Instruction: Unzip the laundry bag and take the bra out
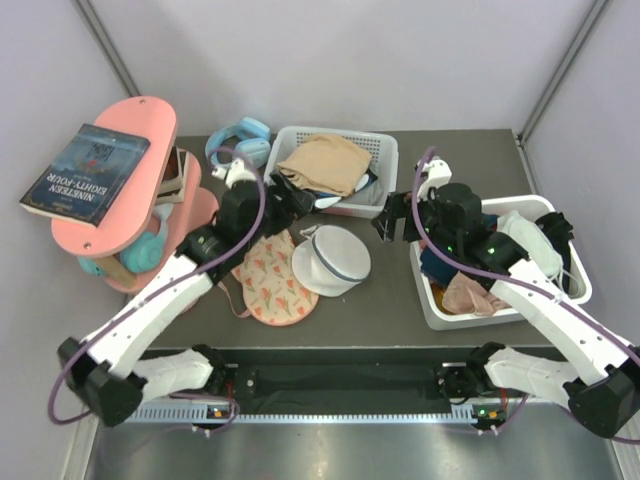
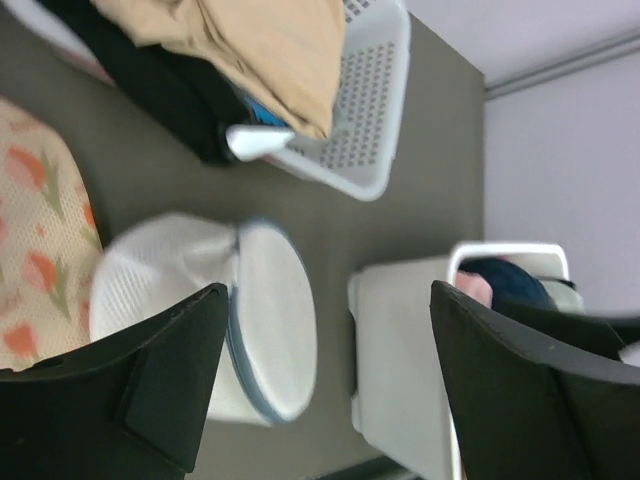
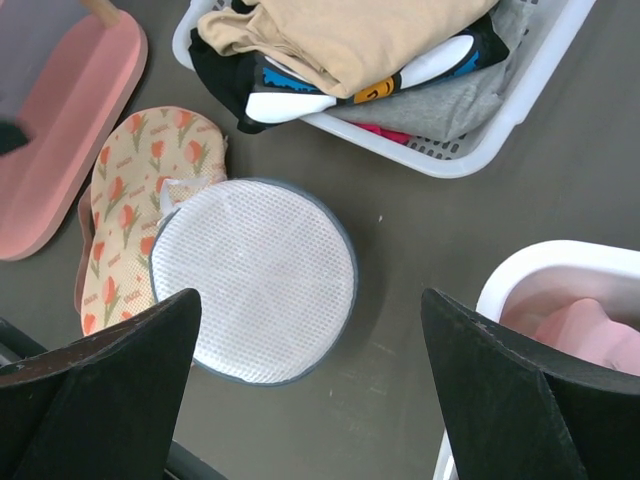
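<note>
The white mesh laundry bag (image 1: 332, 260) with its darker zip rim lies mid-table; it also shows as the laundry bag (image 2: 250, 310) and the laundry bag (image 3: 255, 280). The peach flower-printed bra (image 1: 272, 278) lies flat on the table just left of the bag, its edge tucked under the bag's side; it is seen too as the bra (image 2: 40, 260) and the bra (image 3: 130, 190). My left gripper (image 1: 303, 202) hangs open above and behind the bag, holding nothing (image 2: 330, 300). My right gripper (image 1: 390, 222) is open to the bag's right, also holding nothing (image 3: 310, 300).
A white slatted basket (image 1: 385, 150) with a tan garment and dark clothes stands at the back. Another white basket (image 1: 430, 300) of clothes sits at the right. A pink shelf (image 1: 115, 185) with a book and blue headphones (image 1: 240, 140) stands at the left.
</note>
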You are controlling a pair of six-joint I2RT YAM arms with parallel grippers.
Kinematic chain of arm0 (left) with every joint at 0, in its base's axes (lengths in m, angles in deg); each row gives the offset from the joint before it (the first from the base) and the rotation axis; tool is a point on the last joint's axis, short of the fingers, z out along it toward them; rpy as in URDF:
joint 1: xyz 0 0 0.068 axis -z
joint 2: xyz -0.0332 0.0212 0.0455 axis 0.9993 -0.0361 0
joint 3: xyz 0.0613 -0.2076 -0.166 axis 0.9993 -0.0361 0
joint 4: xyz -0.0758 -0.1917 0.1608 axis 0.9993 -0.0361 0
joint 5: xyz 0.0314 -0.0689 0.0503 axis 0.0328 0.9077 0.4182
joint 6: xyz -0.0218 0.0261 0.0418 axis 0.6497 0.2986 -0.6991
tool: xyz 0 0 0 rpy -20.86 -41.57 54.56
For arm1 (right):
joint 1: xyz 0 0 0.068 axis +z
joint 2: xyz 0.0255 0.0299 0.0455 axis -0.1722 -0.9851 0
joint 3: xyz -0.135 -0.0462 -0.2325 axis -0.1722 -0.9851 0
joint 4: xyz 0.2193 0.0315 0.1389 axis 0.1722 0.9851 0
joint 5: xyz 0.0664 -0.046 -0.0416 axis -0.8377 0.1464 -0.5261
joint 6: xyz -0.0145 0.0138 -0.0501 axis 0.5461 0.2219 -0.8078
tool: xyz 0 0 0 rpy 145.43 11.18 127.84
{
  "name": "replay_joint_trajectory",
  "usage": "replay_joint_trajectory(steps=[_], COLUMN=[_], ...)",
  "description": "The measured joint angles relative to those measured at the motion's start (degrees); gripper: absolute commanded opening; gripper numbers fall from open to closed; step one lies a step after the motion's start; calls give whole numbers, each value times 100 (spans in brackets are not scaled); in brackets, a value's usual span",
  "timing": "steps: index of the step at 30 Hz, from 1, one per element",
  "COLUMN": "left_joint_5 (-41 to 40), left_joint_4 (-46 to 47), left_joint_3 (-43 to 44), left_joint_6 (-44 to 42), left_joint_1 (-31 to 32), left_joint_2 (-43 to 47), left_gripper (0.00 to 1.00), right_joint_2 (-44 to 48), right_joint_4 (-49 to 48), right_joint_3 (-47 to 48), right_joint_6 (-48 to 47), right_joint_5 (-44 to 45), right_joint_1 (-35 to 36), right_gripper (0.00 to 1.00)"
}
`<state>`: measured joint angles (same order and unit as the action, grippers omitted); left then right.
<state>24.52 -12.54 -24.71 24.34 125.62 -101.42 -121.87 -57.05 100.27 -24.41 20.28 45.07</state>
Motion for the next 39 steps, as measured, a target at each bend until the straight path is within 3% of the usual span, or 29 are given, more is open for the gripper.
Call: replay_joint_trajectory(steps=[6, 11, 16, 22, 31, 39], left_joint_5=[1611, 2964, 3910, 4242, 4642, 4699], left_joint_4=[243, 96, -291, -907, -1443, -1379], left_joint_3=[861, 1878, 2326, 2341, 2033, 981], left_joint_6=[-1169, -2009, -2516, -2994, -3228, -2632], left_joint_1=[-1322, -1392, -1353, -1338, -1182, -1143], left_joint_2=[-1947, -3521, -4328, -4459, -4382, -3425], left_gripper=[64, 58, 56, 51, 0, 0], right_joint_2=[22, 170, 348, 422, 361, 254], right_joint_4=[4, 24, 52, 114, 136, 146], right_joint_3=[4, 4, 4, 4, 4, 4], right_joint_6=[2, 7, 9, 17, 17, 17], right_joint_5=[-4, -2, 44, 87, 87, 83], right_joint_1=[0, 0, 4, 4, 4, 7], right_gripper=[91, 91, 91, 91, 91, 91])
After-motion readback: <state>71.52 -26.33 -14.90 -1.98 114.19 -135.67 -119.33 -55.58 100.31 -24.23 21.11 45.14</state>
